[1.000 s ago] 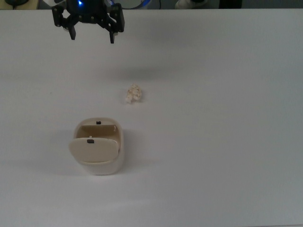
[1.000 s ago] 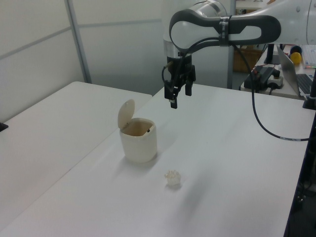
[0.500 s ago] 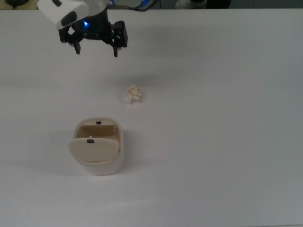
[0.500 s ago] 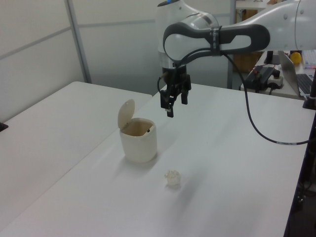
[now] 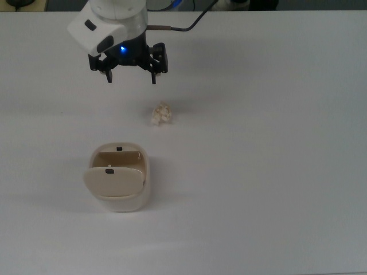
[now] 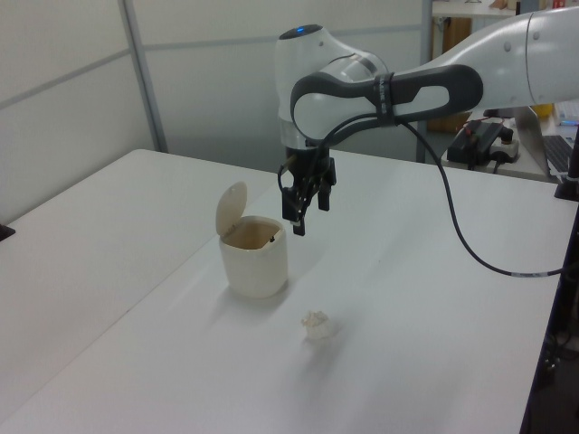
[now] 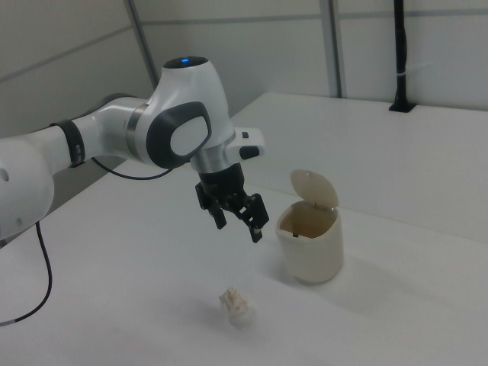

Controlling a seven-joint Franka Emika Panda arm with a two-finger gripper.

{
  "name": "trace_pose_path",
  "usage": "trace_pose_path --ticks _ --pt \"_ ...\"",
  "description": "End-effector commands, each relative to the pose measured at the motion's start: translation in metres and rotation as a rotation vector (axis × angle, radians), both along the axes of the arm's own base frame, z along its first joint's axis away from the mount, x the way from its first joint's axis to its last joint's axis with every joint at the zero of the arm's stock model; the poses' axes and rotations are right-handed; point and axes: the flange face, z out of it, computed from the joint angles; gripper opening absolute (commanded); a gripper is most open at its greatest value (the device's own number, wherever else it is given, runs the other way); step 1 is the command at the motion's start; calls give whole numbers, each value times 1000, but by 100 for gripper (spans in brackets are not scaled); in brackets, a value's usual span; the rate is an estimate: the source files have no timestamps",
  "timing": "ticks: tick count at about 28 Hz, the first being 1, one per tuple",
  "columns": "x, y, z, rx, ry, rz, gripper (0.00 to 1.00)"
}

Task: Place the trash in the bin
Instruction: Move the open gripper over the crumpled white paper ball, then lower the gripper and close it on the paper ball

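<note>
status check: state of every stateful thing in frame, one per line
gripper: open, empty, in the air above the table, clear of both items
trash: loose on the table, not grasped, outside the bin
bin: upright, flap lid raised, opening exposed, nothing visible inside
table: white, carries the bin and the trash, set apart from each other

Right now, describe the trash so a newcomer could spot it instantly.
On the white table, find the cream bin with its flap lid up. The trash lies apart from it, toward the gripper: a small, lumpy crumpled paper wad, far smaller than the smooth bin.
</note>
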Motion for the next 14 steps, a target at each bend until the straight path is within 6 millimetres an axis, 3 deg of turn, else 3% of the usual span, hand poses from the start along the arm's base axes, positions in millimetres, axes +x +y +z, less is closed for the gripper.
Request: trace_pose_path --ticks 1,3,7,14 --pt "7 18 -25 -5 17 23 100" --pt "12 31 -40 -21 29 66 100" --pt "17 33 -56 -47 33 84 100" --pt "4 65 -90 -44 105 134 100"
